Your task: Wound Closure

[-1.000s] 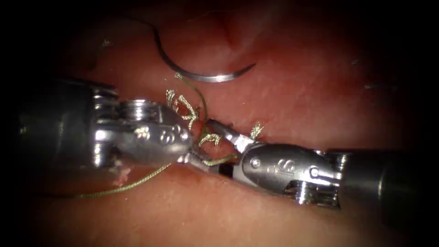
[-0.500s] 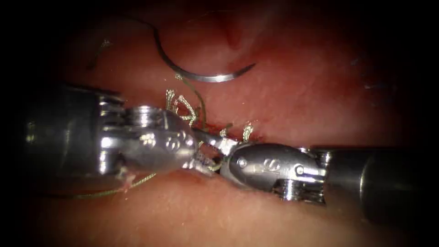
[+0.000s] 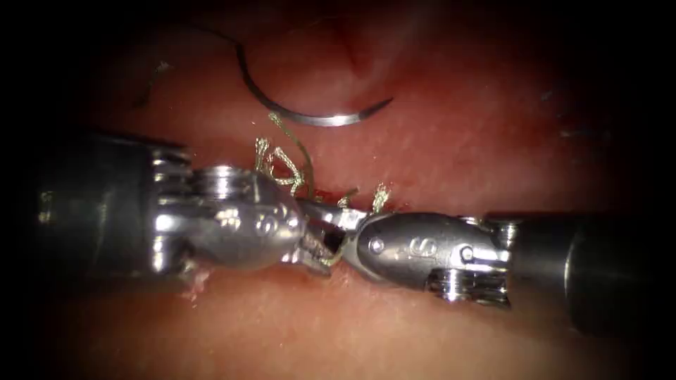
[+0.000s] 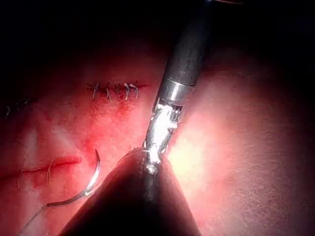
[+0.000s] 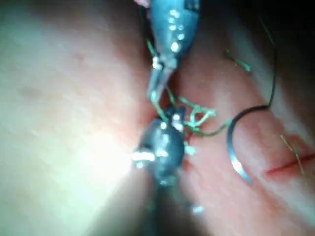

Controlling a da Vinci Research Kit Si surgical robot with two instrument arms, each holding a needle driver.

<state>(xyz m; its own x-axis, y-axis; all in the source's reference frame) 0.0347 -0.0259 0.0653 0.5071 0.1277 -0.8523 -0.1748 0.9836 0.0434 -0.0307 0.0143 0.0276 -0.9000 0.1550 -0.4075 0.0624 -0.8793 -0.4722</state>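
The tissue (image 3: 394, 324) lies under both tools. The left tool (image 3: 310, 243) and the right tool (image 3: 336, 224) meet tip to tip over the cut (image 3: 331, 197); the left has its fingers clenched on the thread (image 3: 331, 259) at the knot, the right has its fingers open around the left tool's tip. The curved needle (image 3: 310, 116) lies free on the tissue, well apart from both tools and not in the tissue.

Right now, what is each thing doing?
Needle: lying free on the tissue, held by neither tool.
Thread: tangled in knots at the cut.
Left tool: tip at the knots, thread at its fingers.
Right tool: tip meets the left tool's.
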